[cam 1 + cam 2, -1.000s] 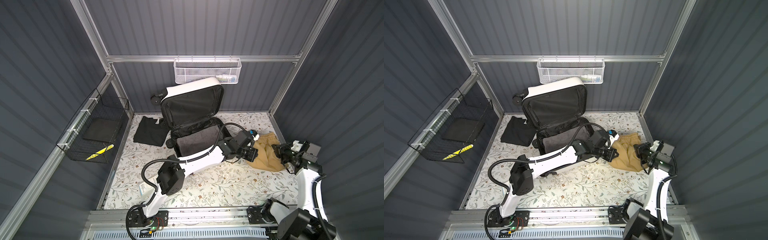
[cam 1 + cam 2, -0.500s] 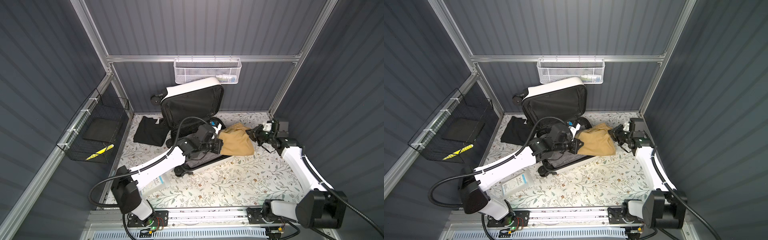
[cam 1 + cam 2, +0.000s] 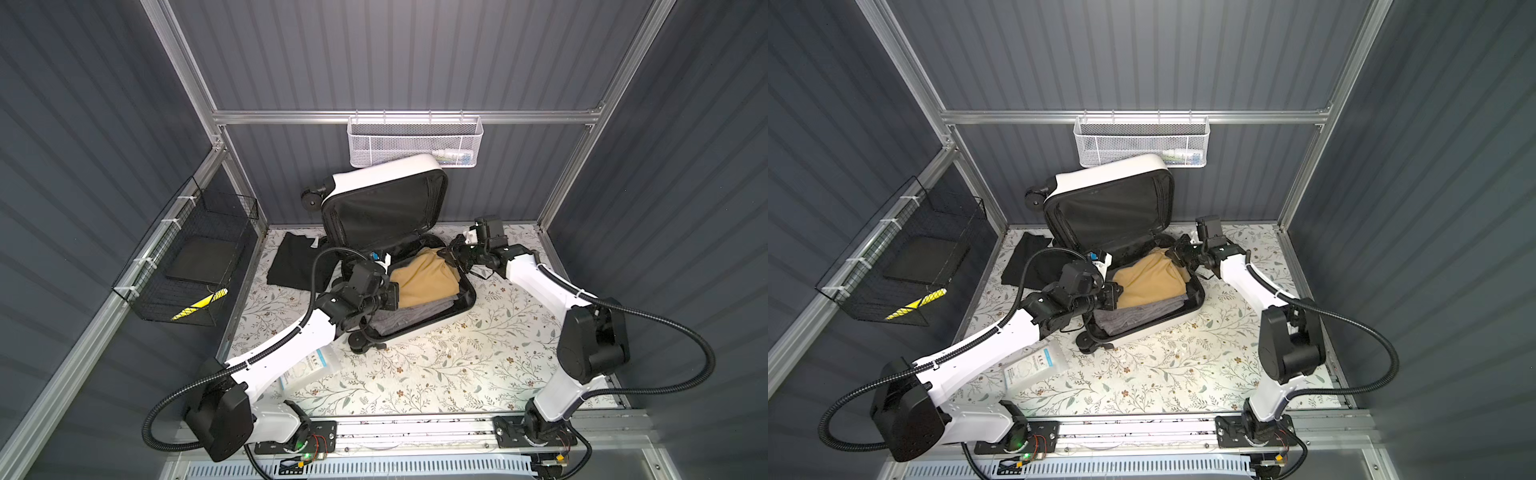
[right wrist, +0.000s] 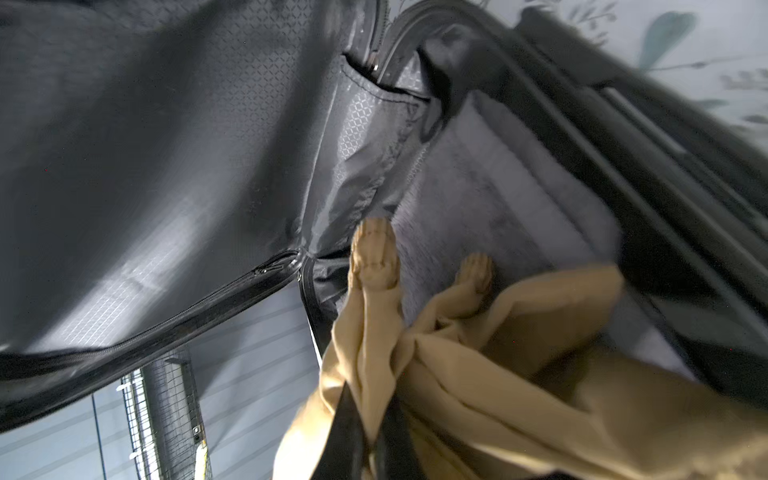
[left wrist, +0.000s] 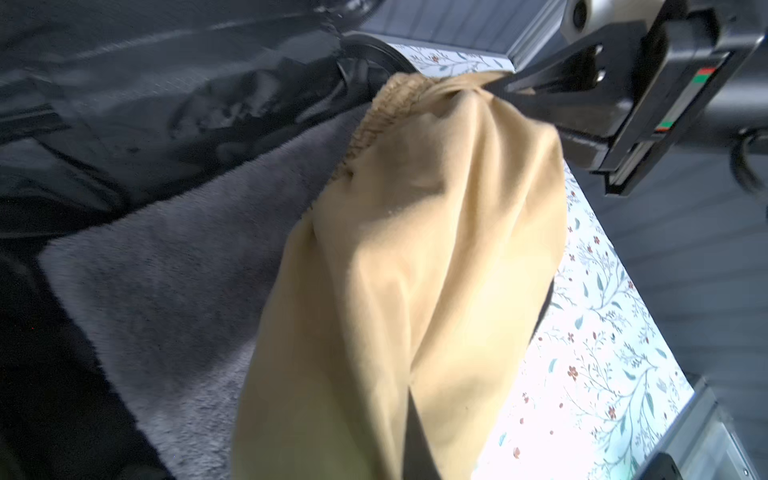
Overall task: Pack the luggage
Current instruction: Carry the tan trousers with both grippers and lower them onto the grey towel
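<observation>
The luggage (image 3: 386, 170) (image 3: 1113, 172) lies open, its white lid propped against the back wall and its black lining (image 4: 166, 145) showing. A folded grey cloth (image 3: 407, 320) (image 5: 166, 291) lies in the lower half. A tan garment (image 3: 424, 276) (image 3: 1150, 278) (image 5: 415, 249) (image 4: 498, 353) hangs stretched over it between both grippers. My left gripper (image 3: 395, 293) (image 3: 1119, 293) is shut on its near end; one dark finger (image 5: 417, 440) shows through the folds. My right gripper (image 3: 451, 253) (image 3: 1173, 253) (image 4: 370, 432) is shut on its far, ribbed end.
A black folded garment (image 3: 295, 262) lies on the floral table left of the luggage. A clear packet (image 3: 1030, 368) sits under my left arm. A black wire basket (image 3: 187, 266) hangs on the left wall and a white mesh basket (image 3: 415, 141) on the back rail.
Both arms have carried the tan garment leftward from the table's right side to over the open luggage. Both grippers stayed shut on it.
</observation>
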Controlling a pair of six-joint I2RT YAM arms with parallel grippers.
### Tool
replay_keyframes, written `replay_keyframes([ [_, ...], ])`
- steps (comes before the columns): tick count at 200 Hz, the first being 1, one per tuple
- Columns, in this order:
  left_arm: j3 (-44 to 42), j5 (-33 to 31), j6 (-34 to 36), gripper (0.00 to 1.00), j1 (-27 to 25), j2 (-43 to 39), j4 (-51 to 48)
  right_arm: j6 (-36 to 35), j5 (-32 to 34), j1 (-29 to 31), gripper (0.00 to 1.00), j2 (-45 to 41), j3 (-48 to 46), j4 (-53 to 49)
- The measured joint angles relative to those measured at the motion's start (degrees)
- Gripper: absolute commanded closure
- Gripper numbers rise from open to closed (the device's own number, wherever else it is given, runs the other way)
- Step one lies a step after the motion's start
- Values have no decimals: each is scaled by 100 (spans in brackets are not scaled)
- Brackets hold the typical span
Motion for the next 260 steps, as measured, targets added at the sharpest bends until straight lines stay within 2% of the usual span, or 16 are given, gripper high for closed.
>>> replay_keyframes([
  [69, 1462, 437, 422, 100, 833, 352, -225, -52, 2, 76, 100, 809, 2026, -94],
  [91, 1589, 566, 542, 100, 1014, 459, -249, -96, -31, 107, 100, 1032, 2271, 22],
  [116, 1316, 675, 575, 100, 1064, 529, -160, -114, -127, 120, 100, 1226, 1967, 286],
  [156, 295, 960, 455, 100, 1064, 525, 111, -114, -350, 129, 100, 1307, 680, 664],
  [186, -256, 1270, 197, 100, 1064, 352, 345, -138, -450, 142, 100, 1196, 81, 791],
  [243, -942, 1600, -402, 100, 1003, -120, 977, -238, -452, 129, 98, 511, -267, 870],
  [255, -1036, 1604, -470, 100, 931, -109, 1058, -267, -452, 118, 95, 457, -280, 848],
  [260, -1071, 1602, -507, 97, 901, -105, 1091, -275, -448, 114, 92, 448, -282, 824],
])
